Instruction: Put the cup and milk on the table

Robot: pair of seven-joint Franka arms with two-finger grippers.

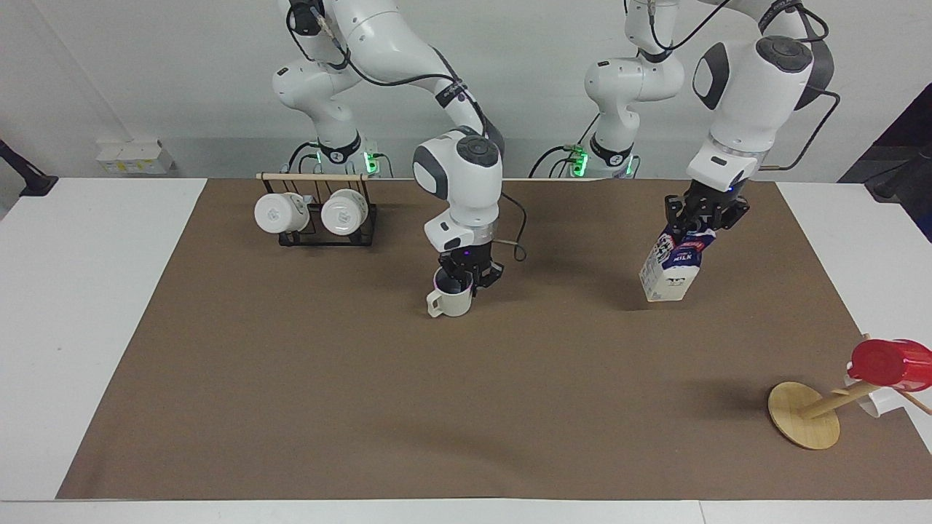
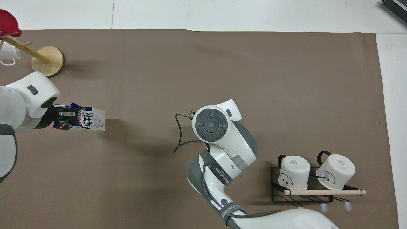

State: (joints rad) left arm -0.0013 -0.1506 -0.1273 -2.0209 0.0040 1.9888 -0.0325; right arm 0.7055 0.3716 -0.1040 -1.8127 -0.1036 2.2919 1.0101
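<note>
At the centre of the facing view, the cup (image 1: 453, 302) stands upright on the brown sheet of the table (image 1: 364, 407), its handle pointing toward the lower left of the frame. The right gripper (image 1: 466, 279) is down at the cup's rim, one finger seemingly inside the mouth; whether its jaws clamp the rim or have parted, I cannot tell. In the overhead view the right arm's wrist covers the cup entirely.

Toward the right of the facing frame, the left gripper (image 1: 700, 222) is clamped on the blue top of the milk (image 1: 671, 266), which hangs tilted above the sheet, its base clear of its shadow. In the overhead view the milk (image 2: 86, 118) lies at mid-left, pinched by the left gripper (image 2: 65, 114).

At upper left of the facing frame a black rack (image 1: 320, 231) holds two white mugs (image 1: 280, 212). At lower right a wooden stand (image 1: 804, 415) stands upright, carrying a red cup (image 1: 890, 364).
</note>
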